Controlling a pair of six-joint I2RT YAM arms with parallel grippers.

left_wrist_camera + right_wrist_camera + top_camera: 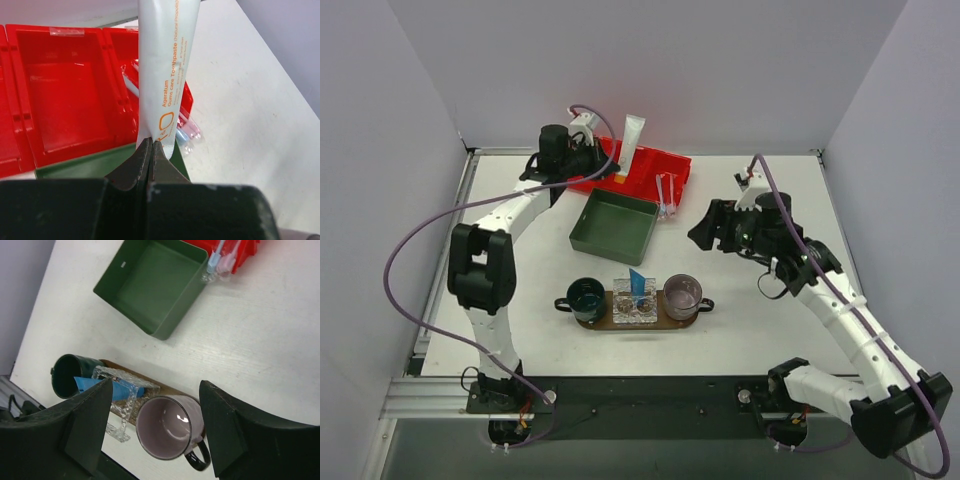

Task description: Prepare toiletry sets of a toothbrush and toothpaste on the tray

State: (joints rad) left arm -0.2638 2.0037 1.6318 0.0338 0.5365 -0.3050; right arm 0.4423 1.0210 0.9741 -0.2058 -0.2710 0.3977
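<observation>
My left gripper (610,160) (151,142) is shut on the cap end of the white toothpaste tube (634,140) (165,75), holding it upright above the red bin (655,172) (65,105). The blue tube (639,283) (117,390) stands in a clear holder (633,303) on the brown wooden tray (650,322) (172,391), between a dark green mug (585,298) and a pink mug (682,296) (170,427). Two wrapped toothbrushes (666,195) (220,262) (186,132) lie over the red bin's near edge. My right gripper (702,232) (155,415) is open and empty, above the pink mug.
The green square box (613,228) (152,287) sits between the red bin and the tray, empty. Grey walls close in the table on three sides.
</observation>
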